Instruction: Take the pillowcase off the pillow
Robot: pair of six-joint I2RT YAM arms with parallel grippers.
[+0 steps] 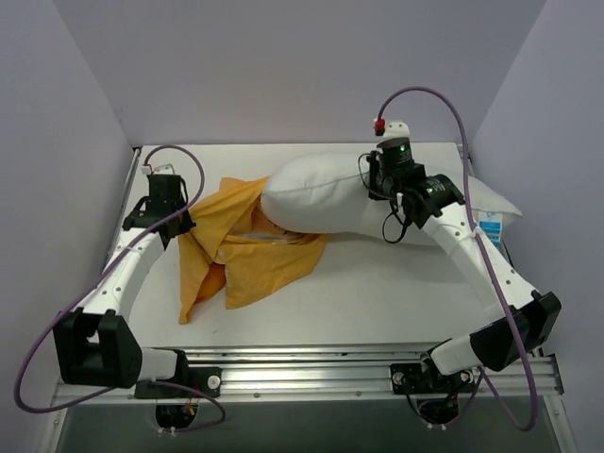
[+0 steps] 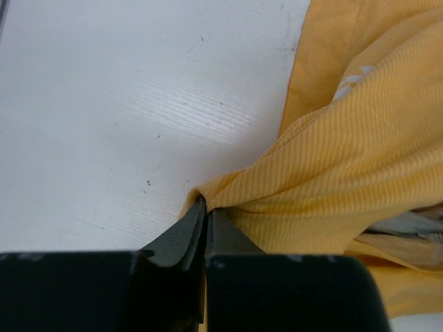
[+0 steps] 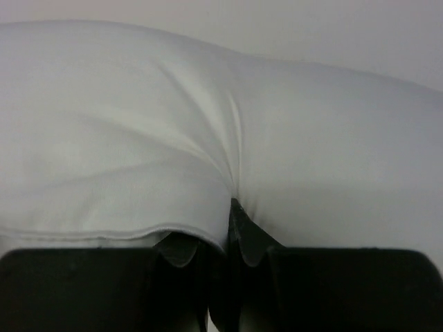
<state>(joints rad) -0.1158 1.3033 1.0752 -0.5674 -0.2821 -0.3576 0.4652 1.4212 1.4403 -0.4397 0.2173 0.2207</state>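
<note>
The orange-yellow pillowcase (image 1: 236,247) lies crumpled on the table's left-middle, plain side up, its right end still tucked under the pillow's left end. The plump white pillow (image 1: 326,203) is held up across the back right, almost wholly bare. My left gripper (image 1: 181,225) is shut on the pillowcase's left edge; the left wrist view shows the jaws pinching a fold of orange cloth (image 2: 332,173). My right gripper (image 1: 375,185) is shut on the pillow's middle; the right wrist view shows white fabric (image 3: 138,138) puckered between the jaws.
White table (image 1: 377,293) with grey walls at the back and both sides. An aluminium rail (image 1: 311,368) with the arm bases runs along the near edge. The right arm's purple cable (image 1: 462,132) loops above the pillow's right end.
</note>
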